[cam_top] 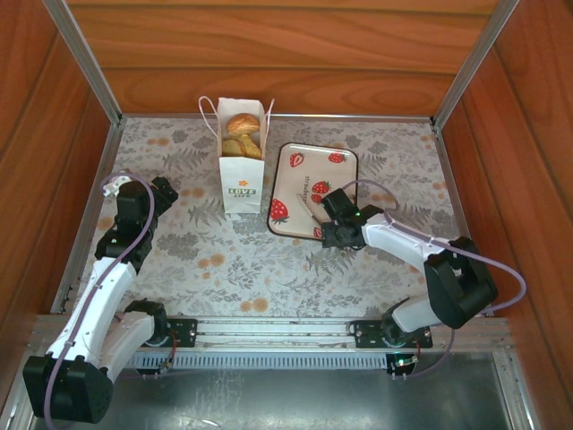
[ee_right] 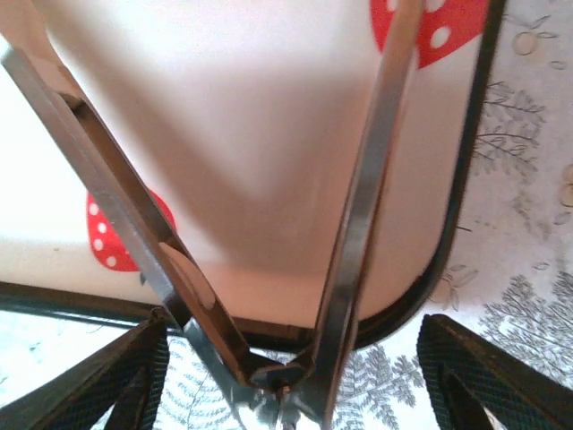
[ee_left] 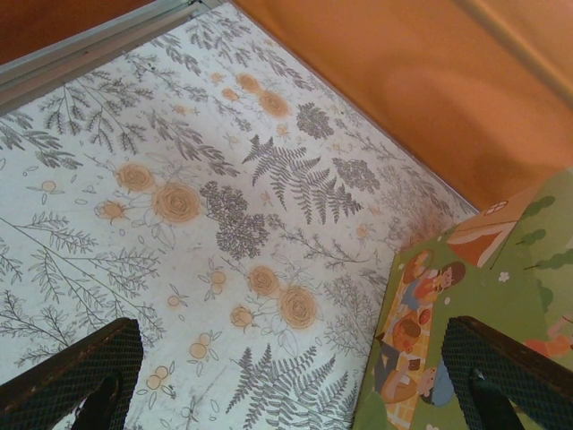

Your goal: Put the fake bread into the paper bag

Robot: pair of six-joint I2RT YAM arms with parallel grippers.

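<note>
Fake bread point(cam_top: 243, 134), golden-brown toy pastries, piled inside the small white paper bag point(cam_top: 242, 184) with loop handles and "LOVE" print; both sets of jaws slack.

Grey-and-orange floral table covering point(cam_top: 224, 260), under both grippers. White rectangular strawberry-print tray point(cam_top: 338, 168) with dark rim, directly beneath and ahead of the right gripper point(cam_top: 327, 218), whose jaws stand spread wide, gripping nothing. Paper bag, upright, just beside the tray's left edge, ahead and left of the right jaws, well to the right of the left gripper point(ee_left: 288, 331), whose jaws are likewise parted wide over bare covering. Silver V-shaped metal tongs point(ee_right: 367, 179), between the right jaws, hinge nearest the gripper, arms splayed across the tray, neither finger seen touching them. Bread pieces, showing at the bag's open mouth, well clear of both jaws.
</note>
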